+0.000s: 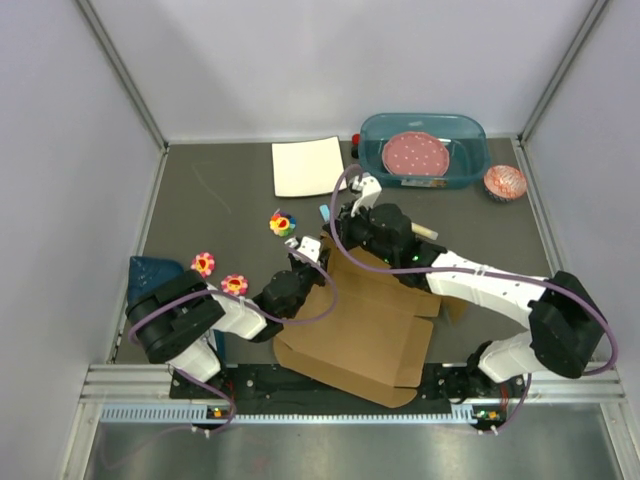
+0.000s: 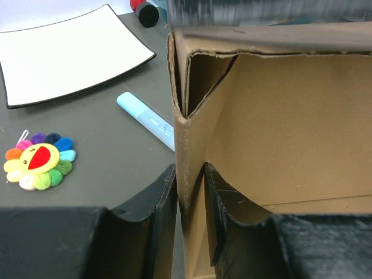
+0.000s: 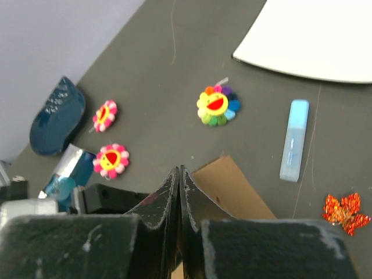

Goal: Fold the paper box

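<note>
Paper box of plain brown corrugated cardboard lies at the near middle of the dark grey surface, between the two arm bases. Most of it lies spread flat, its near corner reaching over the front rail. At its far left corner, a wall and a folded-in flap stand upright.

The left end effector straddles the edge of that upright wall, one black finger on each side and close against the cardboard. Whether the fingers pinch the paper box or merely sit loose around it, I cannot tell.

The right end effector is closed, its two fingers pressed together with nothing between them. It hangs above the far left part of the box, with a cardboard corner showing just beside its tips in the right wrist view.

A light-blue marker lies on the surface just beyond the raised wall. A rainbow-petalled smiling flower lies to its left, and a white square plate lies farther back. Two pink flowers lie near the left arm, beside a dark blue leaf-shaped piece. At the far right, a teal tub holds a pink dotted plate, and a red and white cupcake liner sits just to the tub's right.
</note>
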You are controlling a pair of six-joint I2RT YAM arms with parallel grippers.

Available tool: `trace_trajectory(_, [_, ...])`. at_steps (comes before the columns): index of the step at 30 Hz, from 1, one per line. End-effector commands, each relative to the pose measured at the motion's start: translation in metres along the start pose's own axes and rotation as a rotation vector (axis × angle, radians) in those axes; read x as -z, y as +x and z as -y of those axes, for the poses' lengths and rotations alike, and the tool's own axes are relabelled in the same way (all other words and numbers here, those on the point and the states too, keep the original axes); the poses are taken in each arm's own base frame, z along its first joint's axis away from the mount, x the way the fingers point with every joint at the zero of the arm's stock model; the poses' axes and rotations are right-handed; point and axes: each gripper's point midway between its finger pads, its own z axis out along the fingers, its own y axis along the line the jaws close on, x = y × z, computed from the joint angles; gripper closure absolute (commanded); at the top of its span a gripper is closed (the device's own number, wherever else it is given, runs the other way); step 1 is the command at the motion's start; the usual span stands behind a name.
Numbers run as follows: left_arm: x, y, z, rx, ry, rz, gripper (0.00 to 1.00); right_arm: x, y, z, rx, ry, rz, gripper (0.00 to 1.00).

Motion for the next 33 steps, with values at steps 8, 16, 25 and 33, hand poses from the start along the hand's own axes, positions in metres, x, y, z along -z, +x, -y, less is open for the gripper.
trace_trajectory(8, [-0.006, -0.015, 0.001, 0.015, -0.014, 0.035, 0.70, -0.002, 0.050, 0.013, 0.006, 0.010, -0.157, 1.00])
trace_trajectory(16, [-0.014, -0.013, 0.007, -0.026, 0.007, 0.029, 1.00, 0.005, 0.036, 0.010, 0.016, 0.008, -0.130, 1.00])
trace_trajectory(25, [-0.015, -0.003, 0.001, -0.064, -0.047, -0.030, 1.00, 0.027, -0.007, 0.014, 0.019, 0.081, -0.030, 1.00])
trace_trajectory(33, [-0.003, 0.012, -0.022, -0.044, -0.190, -0.142, 1.00, 0.064, -0.054, 0.015, 0.080, 0.121, 0.083, 1.00])
